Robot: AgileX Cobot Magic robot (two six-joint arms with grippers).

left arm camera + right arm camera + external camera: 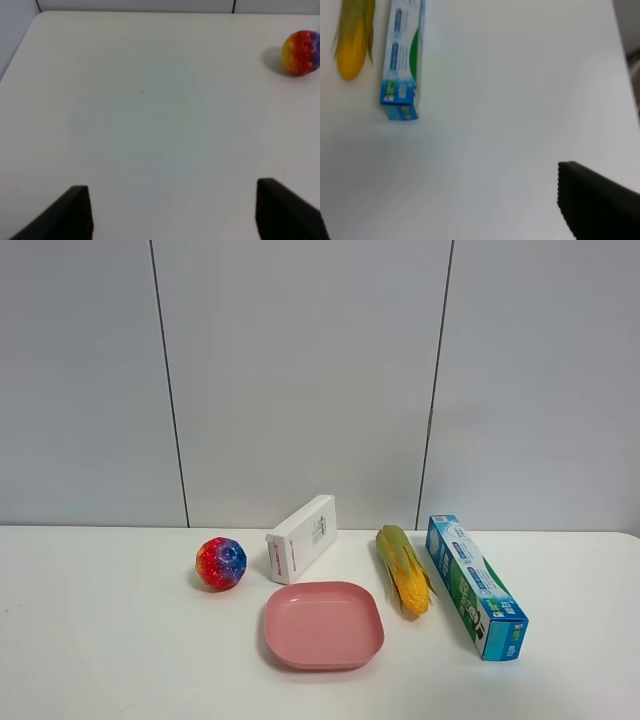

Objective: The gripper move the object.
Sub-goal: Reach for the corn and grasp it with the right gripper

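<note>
The toy corn (403, 568), yellow with green-yellow husk, lies on the white table between the pink plate (323, 624) and the long blue-green box (475, 584). Its tip also shows in the right wrist view (353, 37), beside the box (402, 65). Neither arm shows in the exterior high view. My left gripper (172, 197) is open and empty over bare table, with the multicoloured ball (301, 52) far from it. My right gripper (440, 200) is open and empty; one finger (592, 200) shows, well short of the box and corn.
A white carton (302, 537) lies behind the plate, and the multicoloured ball (220, 563) sits to its left. A grey panelled wall stands behind the table. The table's right edge (625, 55) shows in the right wrist view.
</note>
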